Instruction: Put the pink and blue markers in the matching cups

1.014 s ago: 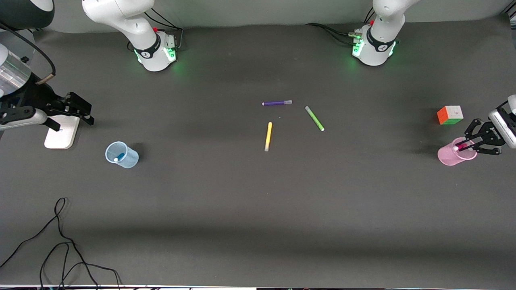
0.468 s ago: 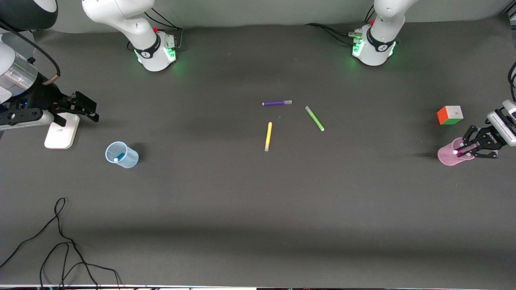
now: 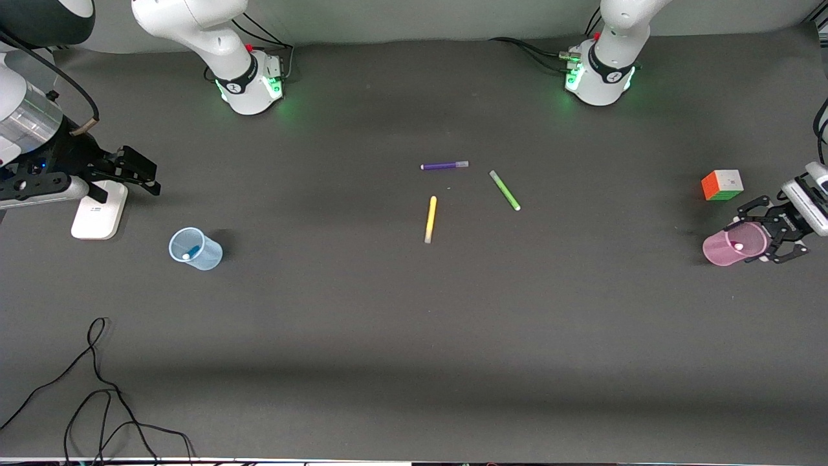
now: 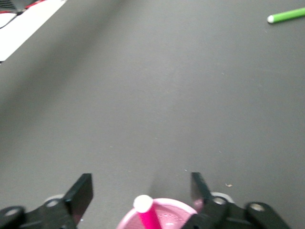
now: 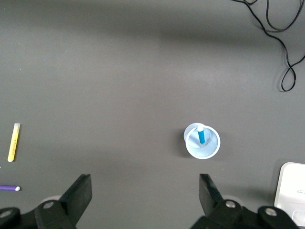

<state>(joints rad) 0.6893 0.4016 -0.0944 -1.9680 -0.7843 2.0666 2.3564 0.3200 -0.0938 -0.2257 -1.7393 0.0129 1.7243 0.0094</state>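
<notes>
The pale pink cup (image 3: 724, 251) stands at the left arm's end of the table. The pink marker (image 3: 736, 246) stands in it, whitish tip up. My left gripper (image 3: 751, 238) is open, its fingers on either side of the cup's rim and apart from the marker. In the left wrist view the pink cup (image 4: 169, 214) and the marker (image 4: 148, 217) sit between the fingers (image 4: 81, 193). The pale blue cup (image 3: 200, 254) stands at the right arm's end with the blue marker (image 3: 191, 250) in it. My right gripper (image 3: 143, 175) is open and empty, and the cup (image 5: 209, 148) shows below it.
A purple pen (image 3: 444, 166), a green pen (image 3: 504, 189) and a yellow pen (image 3: 430, 219) lie mid-table. A puzzle cube (image 3: 722, 184) sits beside the pink cup, farther from the front camera. A white flat device (image 3: 97, 213) lies under the right gripper. A black cable (image 3: 97, 388) loops near the front edge.
My left gripper has opened and let go of the pink marker, which now stands lower in the pink cup. My right gripper has shifted slightly toward mid-table.
</notes>
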